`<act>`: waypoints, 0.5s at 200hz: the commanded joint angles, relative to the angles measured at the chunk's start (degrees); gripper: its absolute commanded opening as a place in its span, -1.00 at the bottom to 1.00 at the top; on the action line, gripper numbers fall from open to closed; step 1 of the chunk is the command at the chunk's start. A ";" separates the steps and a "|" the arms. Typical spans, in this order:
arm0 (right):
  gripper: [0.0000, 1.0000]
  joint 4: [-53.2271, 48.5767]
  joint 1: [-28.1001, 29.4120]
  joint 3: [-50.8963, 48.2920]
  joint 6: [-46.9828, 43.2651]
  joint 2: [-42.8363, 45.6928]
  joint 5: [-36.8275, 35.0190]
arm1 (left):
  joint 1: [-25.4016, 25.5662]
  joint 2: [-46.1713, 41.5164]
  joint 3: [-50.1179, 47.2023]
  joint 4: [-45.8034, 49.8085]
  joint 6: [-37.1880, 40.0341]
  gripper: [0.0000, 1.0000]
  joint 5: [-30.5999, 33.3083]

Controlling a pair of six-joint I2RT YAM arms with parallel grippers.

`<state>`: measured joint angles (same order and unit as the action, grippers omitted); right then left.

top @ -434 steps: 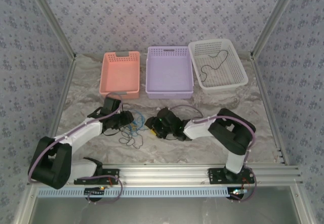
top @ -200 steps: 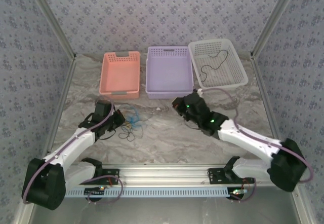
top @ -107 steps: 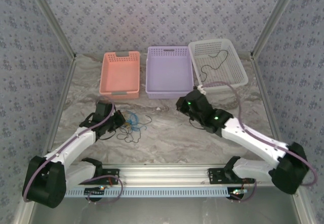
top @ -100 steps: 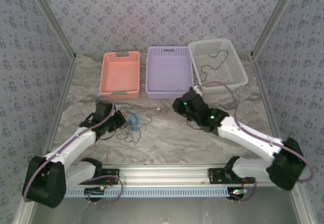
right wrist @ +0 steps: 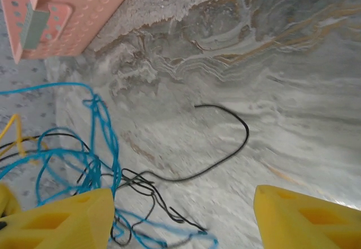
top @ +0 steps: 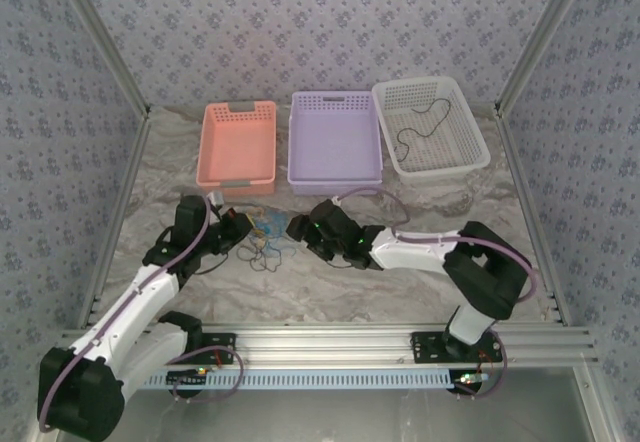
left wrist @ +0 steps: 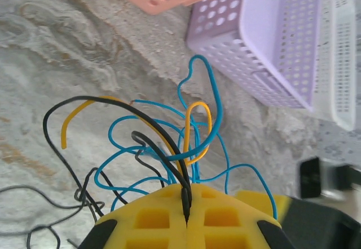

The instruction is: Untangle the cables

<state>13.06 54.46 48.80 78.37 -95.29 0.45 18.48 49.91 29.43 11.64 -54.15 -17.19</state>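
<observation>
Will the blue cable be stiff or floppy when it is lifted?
Likely floppy yet slightly springy: the blue cable stands in open loops. Probably light, being so thin. It may drag the black cable along, since they cross.

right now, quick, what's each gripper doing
The left gripper is shut, fingers pinching the black cable.
The right gripper is open, with nothing between its fingers.

1. Robot lab test cell, not a home.
2. Aluminium extrusion frame [top: 330, 340] boxes the table; left arm [top: 138, 300] and right arm [top: 415, 252] bolted to its near rail.
3. Printed backdrop panels [top: 320, 22] as walls, marble-look table cover [top: 330, 287].
4. Pink basket [top: 238, 147], purple basket [top: 335, 147], white basket [top: 455, 137] in a row at the back.
</observation>
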 commanded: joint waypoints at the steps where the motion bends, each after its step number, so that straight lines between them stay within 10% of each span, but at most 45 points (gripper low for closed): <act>1: 0.37 14.82 -0.94 -1.76 10.35 -4.66 2.49 | 0.25 -1.38 1.21 -0.98 -2.21 -1.00 -2.54; 100: 0.27 36.80 -0.39 -4.49 28.55 -17.14 2.06 | 0.24 -4.36 1.24 -0.84 -3.87 -1.00 -3.29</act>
<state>42.24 53.34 44.51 99.53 -108.86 2.52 18.50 46.41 29.45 11.73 -57.14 -18.94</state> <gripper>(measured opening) 0.635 0.042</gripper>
